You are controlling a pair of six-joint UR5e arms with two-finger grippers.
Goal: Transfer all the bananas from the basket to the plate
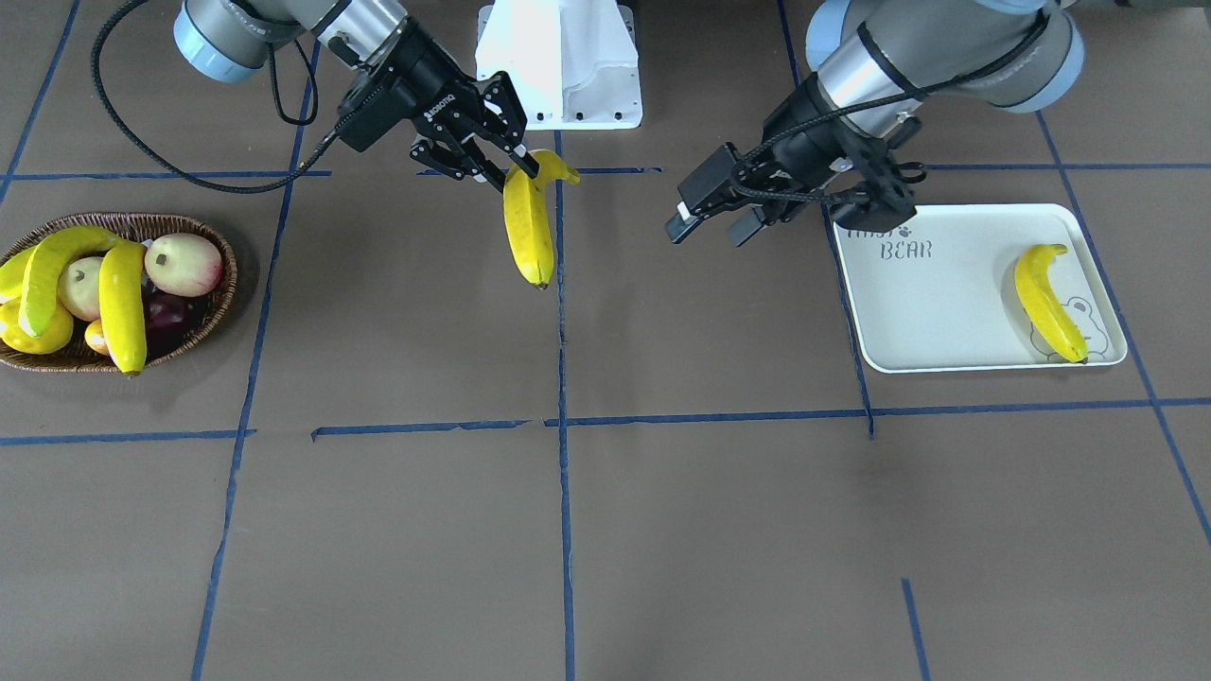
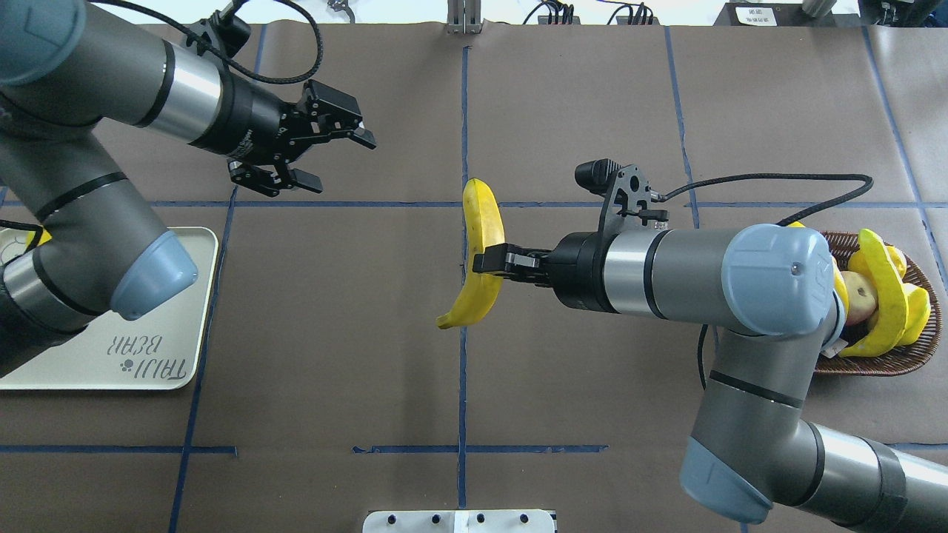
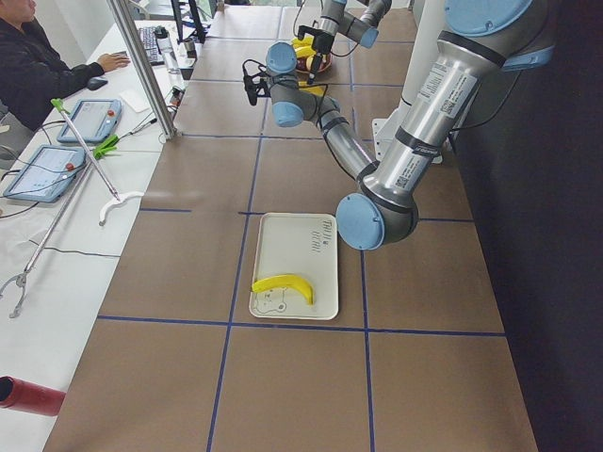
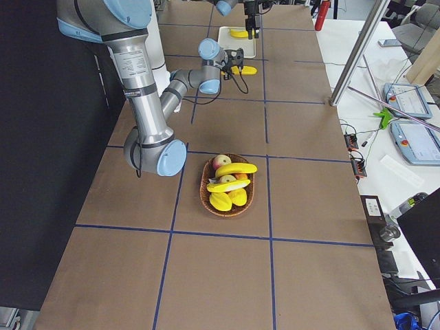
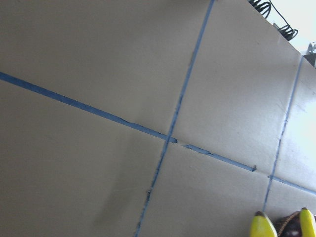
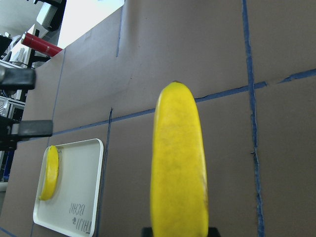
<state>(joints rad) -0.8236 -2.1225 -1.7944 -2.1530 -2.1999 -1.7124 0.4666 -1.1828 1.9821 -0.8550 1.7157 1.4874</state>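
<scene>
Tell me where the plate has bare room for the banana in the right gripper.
The plate is bare from its lettering across to the resting banana on the bear drawing; the held banana should fit there. The basket is crowded with fruit.

We count one basket [image 1: 216,317], one plate [image 1: 927,312] and four bananas [image 1: 527,227] (two basketed, one plated, one held aloft).
</scene>
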